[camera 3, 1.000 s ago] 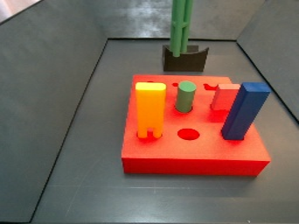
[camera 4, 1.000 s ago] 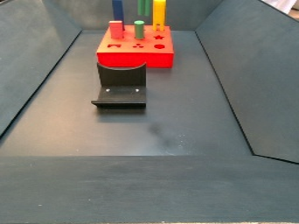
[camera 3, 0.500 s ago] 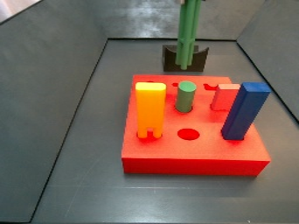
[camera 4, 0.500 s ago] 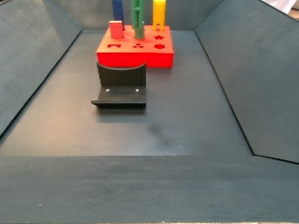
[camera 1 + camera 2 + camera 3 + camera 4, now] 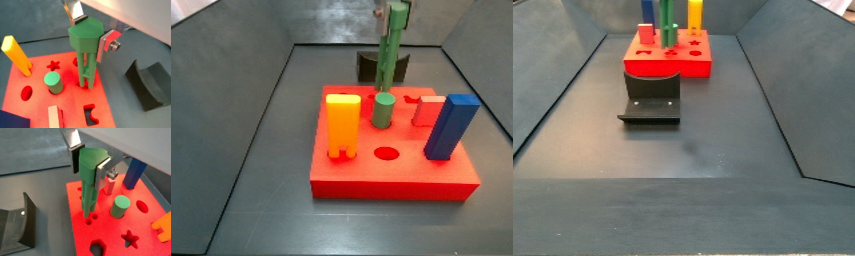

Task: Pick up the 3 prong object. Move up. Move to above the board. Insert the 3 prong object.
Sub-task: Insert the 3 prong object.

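I had the gripper [image 5: 91, 31] clamped on the wide top of the 3 prong object [image 5: 85, 57], its silver fingers [image 5: 107, 44] pressed flat against the green head on both sides. In both wrist views the post hung upright over the board [image 5: 113, 107], prongs pointing down near the edge that faces the fixture [image 5: 147, 83]. In a wrist view the prong tips [image 5: 89, 217] looked to be right at the small sockets, touching the red surface or just entering; I couldn't tell which. In a side view the post [image 5: 393, 45] rose behind the short green cylinder [image 5: 382, 110], and the gripper itself sat mostly above the frame there.

My worry at that point was alignment. If the three prongs were slightly rotated against their holes, pushing down would jam the tips on the red face and the post could slip or tilt between the pads, since I only held it by the head. The short green cylinder [image 5: 53, 82] stood close beside the target, so a sideways correction could have nudged it. The orange block [image 5: 342, 125], the blue block [image 5: 452, 126] and the small red peg [image 5: 428, 110] were further off and seemed safe. Letting go before the prongs were seated would probably have left the post leaning.
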